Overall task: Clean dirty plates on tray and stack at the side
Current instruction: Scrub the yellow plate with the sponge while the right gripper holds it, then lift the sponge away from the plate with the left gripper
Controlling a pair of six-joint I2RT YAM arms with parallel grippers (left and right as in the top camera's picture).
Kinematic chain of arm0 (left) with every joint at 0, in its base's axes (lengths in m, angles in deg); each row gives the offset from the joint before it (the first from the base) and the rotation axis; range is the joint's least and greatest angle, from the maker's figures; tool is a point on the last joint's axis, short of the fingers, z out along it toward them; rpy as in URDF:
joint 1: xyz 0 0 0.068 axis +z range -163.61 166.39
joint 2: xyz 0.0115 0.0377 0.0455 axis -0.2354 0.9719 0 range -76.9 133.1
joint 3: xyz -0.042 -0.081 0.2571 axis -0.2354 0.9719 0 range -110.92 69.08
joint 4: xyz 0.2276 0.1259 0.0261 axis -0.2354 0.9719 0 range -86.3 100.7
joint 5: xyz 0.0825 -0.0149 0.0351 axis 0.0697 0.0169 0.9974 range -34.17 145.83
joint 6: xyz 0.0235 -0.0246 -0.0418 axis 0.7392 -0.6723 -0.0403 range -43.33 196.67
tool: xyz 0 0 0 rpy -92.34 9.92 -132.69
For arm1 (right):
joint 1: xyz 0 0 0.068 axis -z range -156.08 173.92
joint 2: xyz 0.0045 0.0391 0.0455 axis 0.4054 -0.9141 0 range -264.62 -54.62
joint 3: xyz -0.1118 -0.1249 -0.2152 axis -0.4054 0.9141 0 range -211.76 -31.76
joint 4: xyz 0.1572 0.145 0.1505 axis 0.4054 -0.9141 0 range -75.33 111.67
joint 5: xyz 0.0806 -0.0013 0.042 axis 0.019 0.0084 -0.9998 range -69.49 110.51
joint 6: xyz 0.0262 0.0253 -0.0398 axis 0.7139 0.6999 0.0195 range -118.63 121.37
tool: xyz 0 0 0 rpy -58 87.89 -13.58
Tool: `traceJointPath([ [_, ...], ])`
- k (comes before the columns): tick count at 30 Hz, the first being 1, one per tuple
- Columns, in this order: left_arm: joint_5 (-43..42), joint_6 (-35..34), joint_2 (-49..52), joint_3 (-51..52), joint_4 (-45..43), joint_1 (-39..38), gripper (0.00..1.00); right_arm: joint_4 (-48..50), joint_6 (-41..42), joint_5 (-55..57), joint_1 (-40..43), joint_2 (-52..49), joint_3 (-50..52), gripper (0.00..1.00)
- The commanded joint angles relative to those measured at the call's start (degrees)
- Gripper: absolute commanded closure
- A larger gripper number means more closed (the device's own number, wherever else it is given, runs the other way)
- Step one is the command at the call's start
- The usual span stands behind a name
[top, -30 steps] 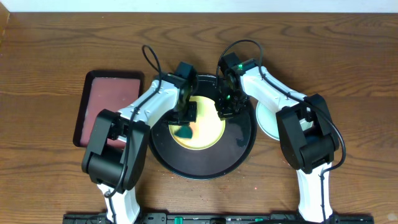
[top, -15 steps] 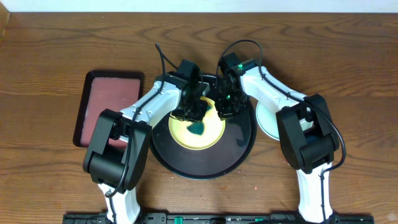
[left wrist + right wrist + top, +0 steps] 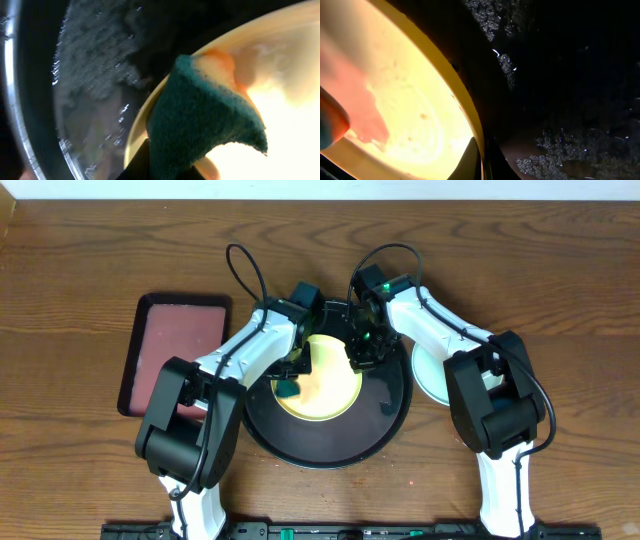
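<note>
Overhead, the yellow plate lies near the middle of the black tray, and a mint plate sits on the table just beside the tray at 3 o'clock. The left gripper is clamped on a green sponge that touches the yellow plate's 9 o'clock edge beside an orange-red smear. The right gripper pinches the yellow plate's rim at 2 o'clock.

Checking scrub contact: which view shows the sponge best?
Left wrist: the sponge is large and close up, lying on the plate. Overhead shows only a small green patch; right wrist shows no clear sponge.
</note>
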Motion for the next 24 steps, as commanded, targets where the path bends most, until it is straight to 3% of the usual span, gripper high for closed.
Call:
traceJointPath([
  [1, 7.8, -2.25, 1.01, -2.34, 6.71, 1.49, 0.93, -0.07, 0.28, 3.23, -0.57, -1.4, 1.64, 0.99],
  [5, -2.58, 3.04, 1.01, -5.29, 12.31, 1.49, 0.93, -0.04, 0.28, 3.23, -0.57, -1.38, 1.64, 0.99],
  [10, -16.39, 12.09, 0.92, -6.01, 12.66, 1.55, 0.93, -0.04, 0.28, 3.21, -0.57, -1.38, 1.64, 0.99],
  [17, -15.52, 12.02, -1.2, -11.32, 13.49, 4.59, 0.93, -0.04, 0.26, 3.21, -0.55, -1.38, 1.64, 0.99],
  [24, -8.52, 9.55, -7.32, -15.8, 11.3, 10.01, 0.93, 0.13, 0.22, 3.04, -0.55, -0.57, 0.76, 0.99],
])
